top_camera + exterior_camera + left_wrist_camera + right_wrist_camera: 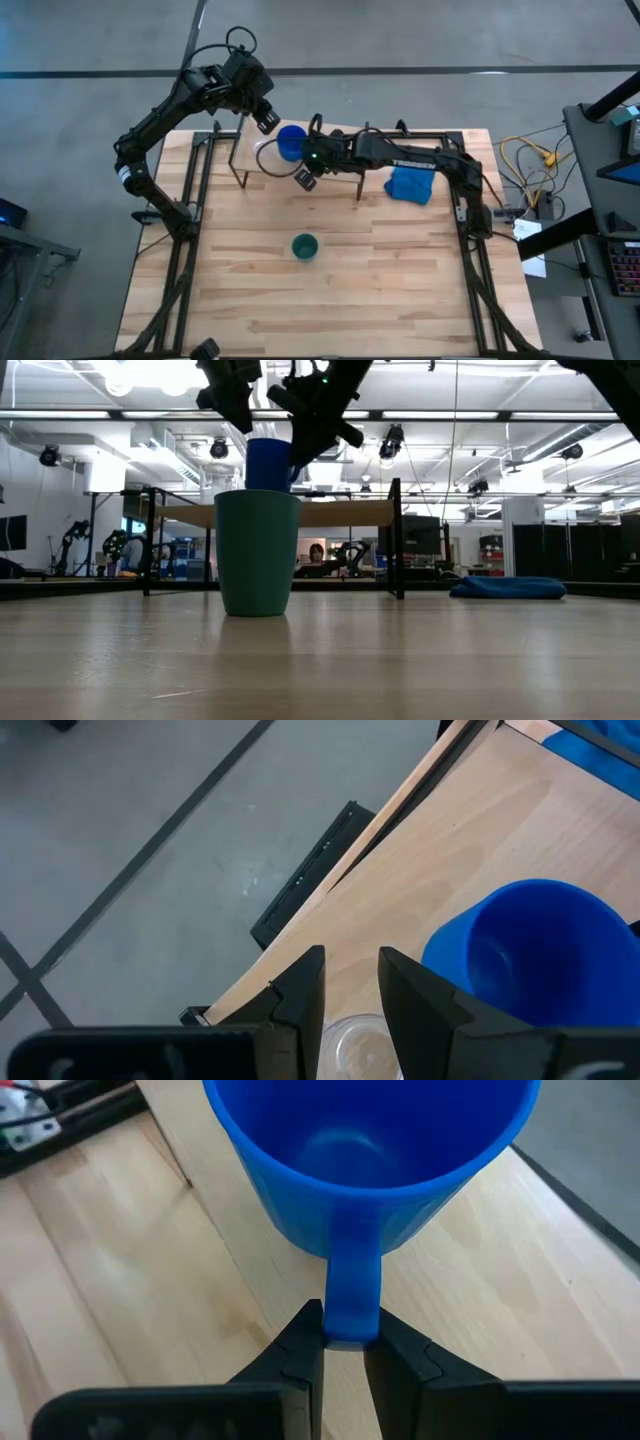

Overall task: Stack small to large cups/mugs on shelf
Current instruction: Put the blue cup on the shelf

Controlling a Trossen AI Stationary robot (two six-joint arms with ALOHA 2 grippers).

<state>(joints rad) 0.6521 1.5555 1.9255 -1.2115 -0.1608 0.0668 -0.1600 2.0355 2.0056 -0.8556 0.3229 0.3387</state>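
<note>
The blue mug (291, 141) is held upright just above the shelf (345, 134), towards the shelf's left part, its mouth open to the ceiling. The right gripper (344, 1348) is clamped on the mug's handle (351, 1285), one finger on each side of the lower end of it, and the right arm reaches in across the shelf from the right side of the table (380, 270).

Just beside the mug, on the shelf board, is the small glass cup (356, 1042). The left gripper (350, 982) is right above it, fingers slightly apart with the cup's rim showing in the gap between them; I cannot tell whether they touch the glass. The left arm comes in from the table's far left corner.

The green cup (305, 246) stands upright by itself on the table, well apart from the shelf and nearer the front edge, with neither gripper near it.

A blue cloth (411, 184) lies crumpled on the table by the shelf's right end, under the right arm.
</note>
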